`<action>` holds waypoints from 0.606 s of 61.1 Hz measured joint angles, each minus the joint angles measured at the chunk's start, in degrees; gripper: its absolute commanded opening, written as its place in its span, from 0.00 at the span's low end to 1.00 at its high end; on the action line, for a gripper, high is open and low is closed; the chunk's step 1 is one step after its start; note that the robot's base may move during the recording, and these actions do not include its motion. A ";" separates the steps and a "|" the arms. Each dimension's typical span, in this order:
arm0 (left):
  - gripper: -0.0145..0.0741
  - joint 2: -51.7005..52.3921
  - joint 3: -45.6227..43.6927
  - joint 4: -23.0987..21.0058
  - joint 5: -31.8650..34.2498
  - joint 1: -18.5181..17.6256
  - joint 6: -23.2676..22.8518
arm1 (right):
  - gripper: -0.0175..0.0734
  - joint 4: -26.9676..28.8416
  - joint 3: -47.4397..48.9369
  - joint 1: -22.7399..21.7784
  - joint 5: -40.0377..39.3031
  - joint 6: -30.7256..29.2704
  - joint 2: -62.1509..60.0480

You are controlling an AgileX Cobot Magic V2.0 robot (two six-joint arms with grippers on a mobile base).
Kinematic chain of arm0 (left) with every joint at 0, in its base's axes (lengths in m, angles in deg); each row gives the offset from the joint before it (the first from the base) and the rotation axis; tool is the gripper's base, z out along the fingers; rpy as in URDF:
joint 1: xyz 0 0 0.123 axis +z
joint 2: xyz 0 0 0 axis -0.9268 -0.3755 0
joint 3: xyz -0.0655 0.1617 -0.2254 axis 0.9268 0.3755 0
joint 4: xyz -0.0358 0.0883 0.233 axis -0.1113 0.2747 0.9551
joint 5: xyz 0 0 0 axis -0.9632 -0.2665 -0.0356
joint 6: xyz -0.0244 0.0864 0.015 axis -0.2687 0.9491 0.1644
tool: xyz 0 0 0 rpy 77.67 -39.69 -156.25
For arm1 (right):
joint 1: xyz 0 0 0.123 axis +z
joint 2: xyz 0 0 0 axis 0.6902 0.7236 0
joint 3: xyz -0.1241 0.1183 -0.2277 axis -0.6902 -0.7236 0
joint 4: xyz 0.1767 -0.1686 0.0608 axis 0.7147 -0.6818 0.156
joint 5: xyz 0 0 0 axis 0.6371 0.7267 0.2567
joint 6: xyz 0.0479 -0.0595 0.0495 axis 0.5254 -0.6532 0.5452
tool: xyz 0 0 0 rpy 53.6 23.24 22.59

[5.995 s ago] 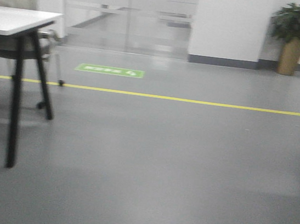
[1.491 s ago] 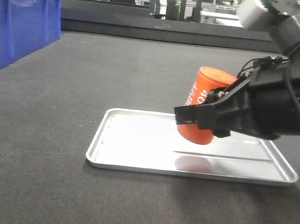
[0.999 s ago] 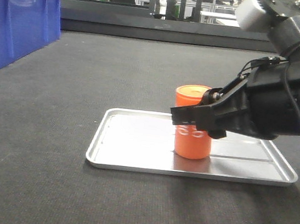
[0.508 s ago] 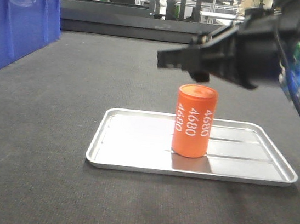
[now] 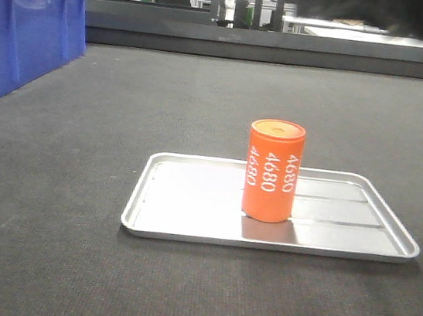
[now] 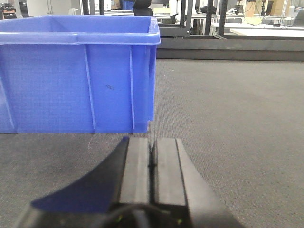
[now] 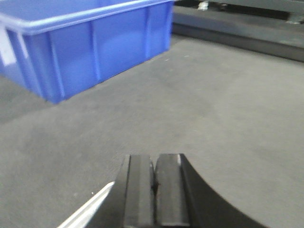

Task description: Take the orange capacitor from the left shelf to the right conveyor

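A: Arm poses?

B: Left hand [image 6: 152,164] low over the dark grey conveyor belt [image 6: 228,123], fingers pressed together, nothing between them, pointed at a blue plastic bin [image 6: 78,71]. Right hand [image 7: 154,190] also pressed together and empty, angled down over the belt. In the front view only a dark blur [image 5: 371,9] crosses the top edge, apparently part of an arm; pose unreadable there.

A: The orange capacitor?

B: Orange capacitor [image 5: 272,170] stands upright in the shallow silver tray [image 5: 190,202], near the tray's centre, free of both hands. The tray lies flat on the belt.

A: Anything hidden or cut off?

B: Bin cropped at the left edge in the front view [image 5: 26,28]. The right wrist view is blurred; a pale silver corner [image 7: 90,209] shows at its lower left, probably the tray. Capacitor's far side unseen; "4680" reads in white down the side, the leftmost column partly wrapped out of sight. Background racks too blurred to identify.

A: Counts?

B: One capacitor, one tray, two hands. One bin in each view; I cannot tell whether it is the same bin.
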 measured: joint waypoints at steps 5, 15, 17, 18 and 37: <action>0.02 0.00 0.00 0.00 0.00 0.00 0.00 | 0.26 0.00 0.00 0.00 3.75 2.16 -4.46; 0.02 0.00 0.00 0.00 0.00 0.00 0.00 | 0.26 0.00 0.00 0.00 6.28 3.28 -11.01; 0.02 0.00 0.00 0.00 0.00 0.00 0.00 | 0.26 0.00 0.00 0.00 6.28 3.28 -11.68; 0.02 0.00 0.00 0.00 0.00 0.00 0.00 | 0.26 0.00 0.00 0.00 6.28 3.28 -11.97; 0.02 0.00 0.00 0.00 0.00 0.00 0.00 | 0.25 0.00 0.00 -0.89 7.31 3.40 -12.43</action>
